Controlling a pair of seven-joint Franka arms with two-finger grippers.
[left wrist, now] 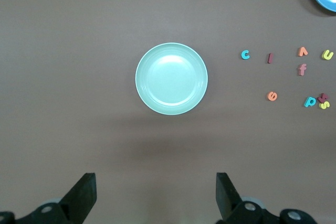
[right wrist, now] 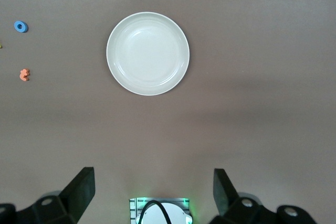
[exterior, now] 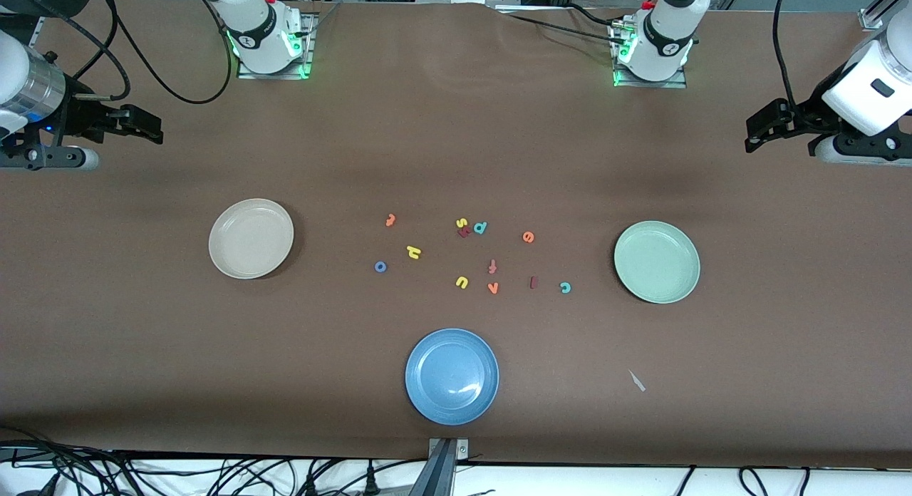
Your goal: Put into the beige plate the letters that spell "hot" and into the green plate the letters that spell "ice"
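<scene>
We see a bench [exterior: 456,140] covered in plain brown cloth, with cables bunched along the edge nearest the front camera and the two arm bases bolted along its opposite edge. A small pale scrap [exterior: 637,380] lies on the cloth between the blue plate [exterior: 452,375] and the green plate [exterior: 656,261].

The beige plate [exterior: 251,238] sits toward the right arm's end, the green plate toward the left arm's end, both bare. Between them the foam letters are scattered: the yellow h [exterior: 413,251], blue o [exterior: 380,266] and orange hooked t [exterior: 390,219] lie toward the beige plate; the orange e [exterior: 528,236], dark red i [exterior: 533,282] and teal c [exterior: 565,288] toward the green one. Mixed among them are a yellow u [exterior: 462,282], an orange v [exterior: 492,288], a salmon-red cross [exterior: 491,266] and a teal d [exterior: 479,227].

The left gripper [left wrist: 156,195] hangs over bare cloth at its end, fingers spread wide and holding nothing. The right gripper [right wrist: 153,192] waits likewise, fingers apart.
</scene>
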